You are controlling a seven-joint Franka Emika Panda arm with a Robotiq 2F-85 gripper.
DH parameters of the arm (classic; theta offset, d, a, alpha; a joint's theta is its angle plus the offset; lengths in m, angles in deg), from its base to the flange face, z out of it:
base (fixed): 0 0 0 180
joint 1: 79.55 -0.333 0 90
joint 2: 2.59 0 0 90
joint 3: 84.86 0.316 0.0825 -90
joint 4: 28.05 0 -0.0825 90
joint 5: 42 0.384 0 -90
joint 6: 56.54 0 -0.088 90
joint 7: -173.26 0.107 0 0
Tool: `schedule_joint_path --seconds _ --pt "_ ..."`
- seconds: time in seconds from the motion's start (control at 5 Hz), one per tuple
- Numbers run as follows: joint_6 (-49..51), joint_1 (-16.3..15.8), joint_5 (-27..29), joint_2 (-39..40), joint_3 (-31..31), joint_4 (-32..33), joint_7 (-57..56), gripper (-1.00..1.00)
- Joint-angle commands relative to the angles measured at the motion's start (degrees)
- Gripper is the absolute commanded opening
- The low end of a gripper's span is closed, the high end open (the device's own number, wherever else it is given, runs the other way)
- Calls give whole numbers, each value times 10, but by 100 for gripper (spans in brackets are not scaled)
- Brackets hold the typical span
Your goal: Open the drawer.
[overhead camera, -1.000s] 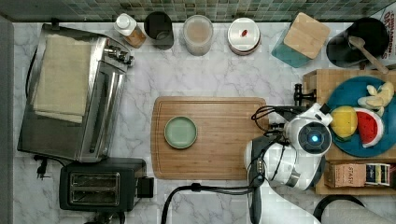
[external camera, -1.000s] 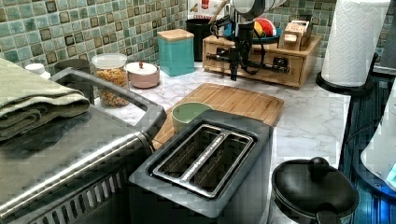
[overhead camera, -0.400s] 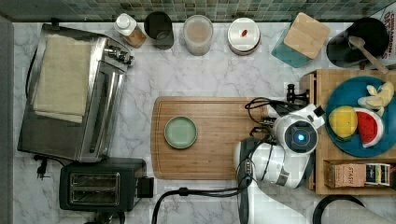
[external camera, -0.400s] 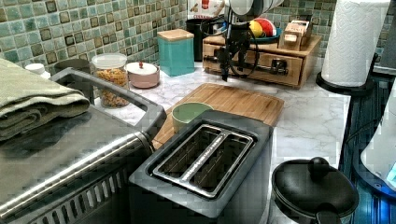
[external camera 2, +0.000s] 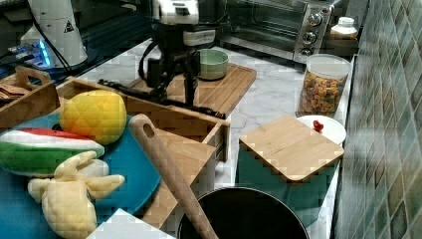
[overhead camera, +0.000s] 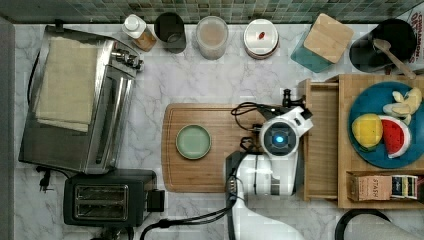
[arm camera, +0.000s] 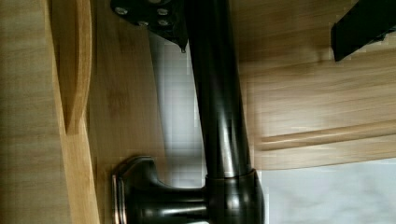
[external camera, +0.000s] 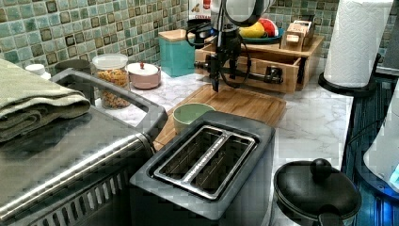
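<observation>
Wrist view: the gripper's [arm camera: 261, 18] fingers stand one on each side of the black bar handle [arm camera: 219, 116], apart rather than pinched. The drawer [overhead camera: 321, 142] sits pulled partway out of the wooden box [overhead camera: 345, 82]. The cutting board [overhead camera: 210, 172] with a green bowl [overhead camera: 193, 141] lies directly before it; bare marble [overhead camera: 200, 82] lies beyond.

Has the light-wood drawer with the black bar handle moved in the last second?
Yes. In the top view the drawer has slid left, out of its wooden box unit, toward the cutting board.
</observation>
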Motion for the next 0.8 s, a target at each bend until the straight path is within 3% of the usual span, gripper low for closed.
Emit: schedule_joint_path --seconds 0.2,0.8 --pt "-10 -83 16 -67 99 80 38 100" --pt "2 -83 -5 -85 100 86 78 100"
